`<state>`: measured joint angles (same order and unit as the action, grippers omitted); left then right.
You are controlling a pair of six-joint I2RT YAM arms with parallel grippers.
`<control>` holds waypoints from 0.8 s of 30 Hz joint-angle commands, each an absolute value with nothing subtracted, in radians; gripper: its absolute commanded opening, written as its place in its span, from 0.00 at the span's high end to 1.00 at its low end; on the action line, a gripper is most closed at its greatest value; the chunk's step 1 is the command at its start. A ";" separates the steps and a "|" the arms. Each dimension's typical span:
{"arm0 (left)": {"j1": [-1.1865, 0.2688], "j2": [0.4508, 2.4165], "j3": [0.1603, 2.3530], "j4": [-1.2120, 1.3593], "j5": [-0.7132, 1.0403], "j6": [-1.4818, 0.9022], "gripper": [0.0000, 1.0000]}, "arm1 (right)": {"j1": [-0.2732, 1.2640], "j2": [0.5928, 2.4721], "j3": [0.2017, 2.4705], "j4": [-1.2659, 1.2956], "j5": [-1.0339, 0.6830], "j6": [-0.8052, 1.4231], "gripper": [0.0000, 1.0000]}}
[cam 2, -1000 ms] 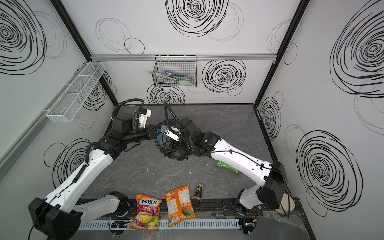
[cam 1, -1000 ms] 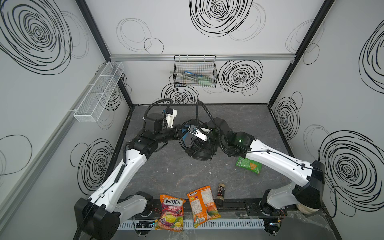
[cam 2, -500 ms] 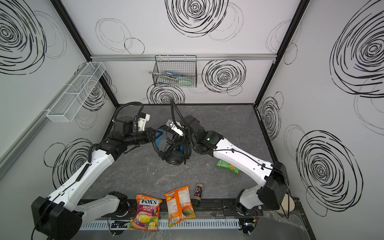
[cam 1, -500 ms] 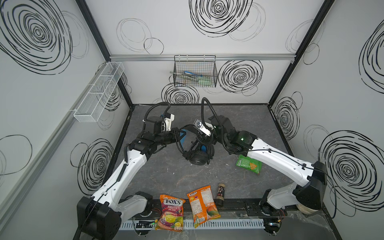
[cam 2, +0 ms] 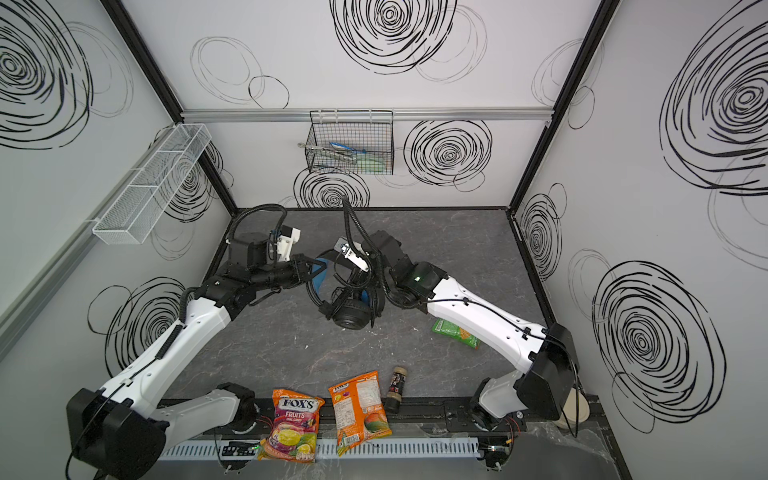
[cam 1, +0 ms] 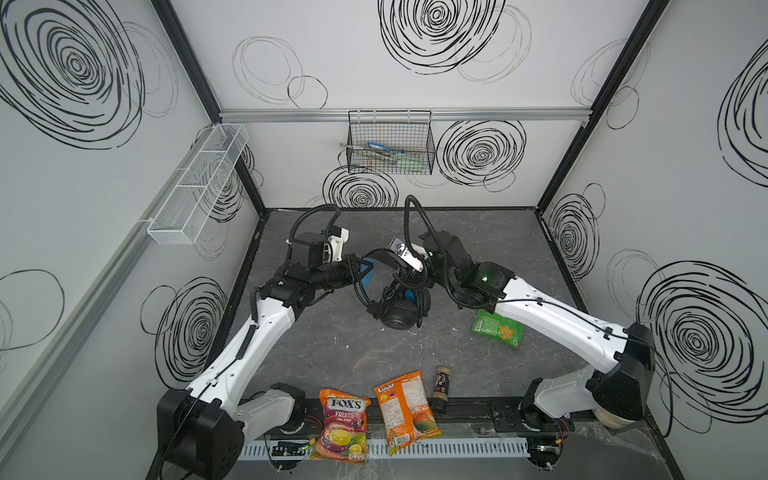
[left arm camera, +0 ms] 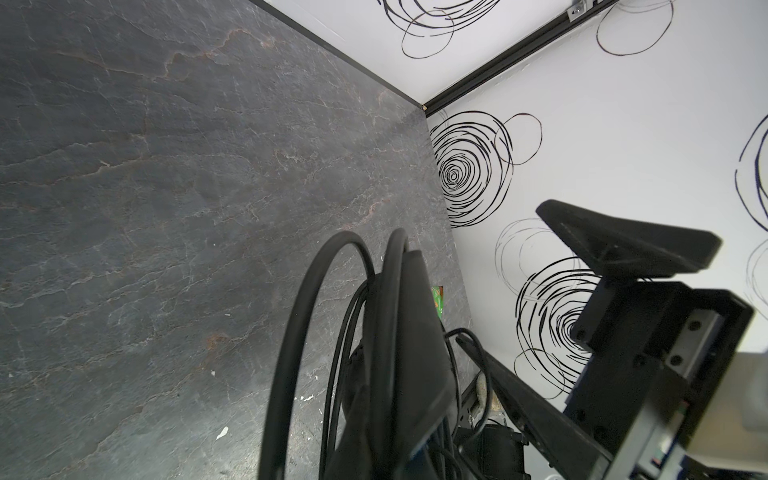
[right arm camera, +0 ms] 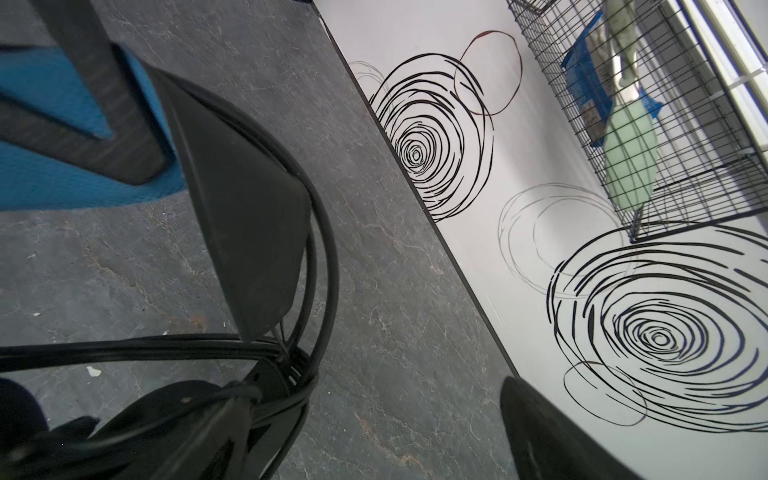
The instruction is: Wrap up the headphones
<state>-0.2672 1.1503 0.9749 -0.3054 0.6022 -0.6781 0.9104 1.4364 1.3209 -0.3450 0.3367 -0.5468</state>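
Right gripper (cam 1: 402, 279) has just thrown its jaws wide and holds nothing. The headphones (cam 1: 398, 318) hang over mid-tabletop (cam 1: 332, 357), the left gripper (cam 1: 360, 269) clamped tight on their blue headband. Cable (right arm camera: 124, 347) loops lie unheld and may slacken.

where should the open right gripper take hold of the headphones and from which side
On the headphones, probably the thin wire arch near the ear cup, coming from the right. The left gripper is already shut on the blue headband at the other side, the round cup looks too wide, and the open right gripper has the arch beside one finger.
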 commanded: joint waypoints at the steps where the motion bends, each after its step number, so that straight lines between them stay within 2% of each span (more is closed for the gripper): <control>1: -0.258 1.126 0.974 -0.207 0.652 -0.708 1.00 | 0.904 1.407 1.314 -0.332 0.340 -0.540 0.03; 11: -0.245 1.126 0.977 -0.171 0.656 -0.741 1.00 | 0.891 1.424 1.322 -0.353 0.401 -0.474 0.03; 17: -0.242 1.120 0.964 -0.146 0.664 -0.760 1.00 | 0.880 1.421 1.318 -0.397 0.336 -0.441 0.03; 24: -0.224 1.125 0.948 -0.104 0.646 -0.778 1.00 | 0.879 1.370 1.304 -0.438 0.165 -0.401 0.03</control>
<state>-0.2394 1.1500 0.9466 -0.2253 0.6128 -0.7448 0.8837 1.4235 1.3132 -0.4011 0.2550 -0.4366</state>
